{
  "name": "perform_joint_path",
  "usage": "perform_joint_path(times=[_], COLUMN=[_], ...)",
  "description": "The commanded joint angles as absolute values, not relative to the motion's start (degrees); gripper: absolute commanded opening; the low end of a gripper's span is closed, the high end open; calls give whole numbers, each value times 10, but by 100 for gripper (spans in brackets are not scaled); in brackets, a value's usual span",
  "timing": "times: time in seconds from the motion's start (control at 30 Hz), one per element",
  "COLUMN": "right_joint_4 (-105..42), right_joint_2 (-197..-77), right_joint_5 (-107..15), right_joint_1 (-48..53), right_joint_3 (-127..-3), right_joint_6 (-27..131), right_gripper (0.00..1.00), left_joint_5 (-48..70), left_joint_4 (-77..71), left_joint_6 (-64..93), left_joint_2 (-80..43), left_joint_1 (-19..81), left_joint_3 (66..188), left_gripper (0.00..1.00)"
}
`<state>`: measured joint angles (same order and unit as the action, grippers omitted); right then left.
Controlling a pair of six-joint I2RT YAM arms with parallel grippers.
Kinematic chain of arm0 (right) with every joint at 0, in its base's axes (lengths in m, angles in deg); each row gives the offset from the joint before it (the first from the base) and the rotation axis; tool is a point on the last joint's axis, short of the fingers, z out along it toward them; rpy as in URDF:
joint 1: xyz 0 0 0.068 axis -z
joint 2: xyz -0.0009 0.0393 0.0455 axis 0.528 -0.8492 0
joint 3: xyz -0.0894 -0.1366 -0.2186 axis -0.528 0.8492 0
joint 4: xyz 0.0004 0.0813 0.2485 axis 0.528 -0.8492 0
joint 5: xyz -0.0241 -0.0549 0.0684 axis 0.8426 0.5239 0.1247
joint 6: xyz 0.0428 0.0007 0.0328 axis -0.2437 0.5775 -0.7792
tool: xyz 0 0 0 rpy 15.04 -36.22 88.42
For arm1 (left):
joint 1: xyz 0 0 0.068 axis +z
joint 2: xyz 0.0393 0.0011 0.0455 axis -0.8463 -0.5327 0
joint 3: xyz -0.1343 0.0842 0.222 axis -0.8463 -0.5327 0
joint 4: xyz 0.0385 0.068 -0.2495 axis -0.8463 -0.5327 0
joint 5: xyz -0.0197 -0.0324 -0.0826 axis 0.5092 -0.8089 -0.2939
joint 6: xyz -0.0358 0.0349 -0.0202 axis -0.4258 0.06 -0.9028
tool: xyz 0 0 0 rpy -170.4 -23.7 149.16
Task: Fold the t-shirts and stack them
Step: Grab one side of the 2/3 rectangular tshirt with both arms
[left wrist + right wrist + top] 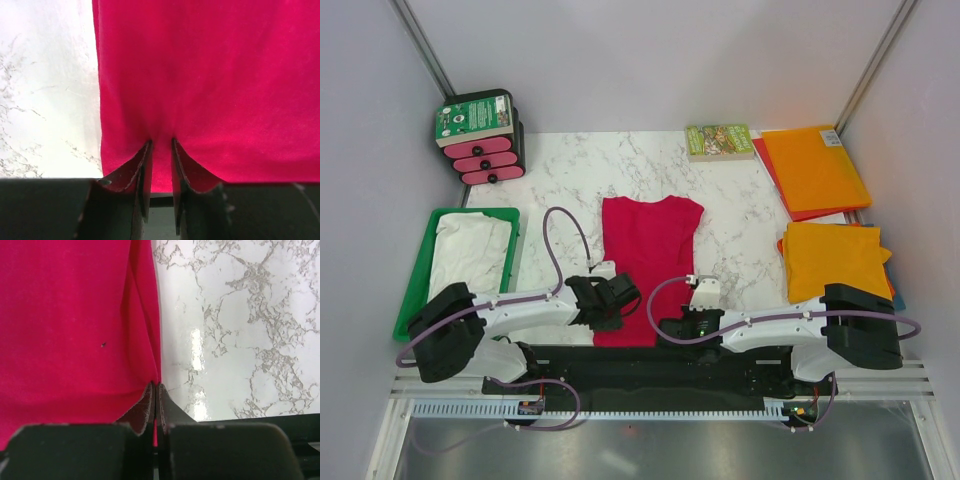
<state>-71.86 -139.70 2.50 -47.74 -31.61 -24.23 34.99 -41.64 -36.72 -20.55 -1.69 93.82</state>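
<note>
A crimson red t-shirt (650, 250) lies flat on the marble table, folded into a long strip with its hem at the near edge. My left gripper (623, 298) sits at the hem's left part. In the left wrist view (161, 142) its jaws are close together with a fold of the red shirt (210, 75) lying between them. My right gripper (672, 325) is at the hem's right corner. In the right wrist view (156, 385) it is shut on the red shirt's edge (75, 315). A white t-shirt (470, 250) lies in the green tray (417, 275). Orange t-shirts lie at the right: one flat (815, 165), one folded (835, 260).
A small green-covered book (719, 141) lies at the back of the table. A black and pink stacked object (480, 140) stands at the back left. Walls close in on both sides. Marble tabletop (240, 315) shows to the right of the red shirt.
</note>
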Motion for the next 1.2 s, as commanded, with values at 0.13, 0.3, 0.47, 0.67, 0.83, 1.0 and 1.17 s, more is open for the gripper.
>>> perform_joint_path(times=[0.13, 0.3, 0.47, 0.67, 0.83, 1.0, 1.17], right_joint_4=[-762, -774, -815, -774, -774, -771, -770], right_joint_2=[-1382, -1329, -1324, -1348, -1372, -1382, -1350], right_joint_5=[45, 117, 129, 43, 20, -5, -48], right_joint_1=[-476, -508, -514, -539, -564, -563, -543], right_joint_3=[-317, -342, -362, -362, -372, -358, -302], right_joint_6=[-264, -259, -272, -233, -230, -247, -283], right_gripper=[1, 54, 75, 30, 14, 14, 18], left_joint_5=[337, 357, 382, 368, 365, 364, 356], left_joint_4=[-426, -424, -426, -425, -424, -423, -423], left_joint_6=[-389, -378, -380, -387, -387, -388, -392], left_joint_2=[-227, -203, -173, -188, -193, -198, -206], left_joint_1=[-10, -12, -12, -12, -12, -11, -11], left_joint_3=[925, 936, 935, 928, 930, 932, 929], left_gripper=[29, 36, 39, 38, 38, 38, 37])
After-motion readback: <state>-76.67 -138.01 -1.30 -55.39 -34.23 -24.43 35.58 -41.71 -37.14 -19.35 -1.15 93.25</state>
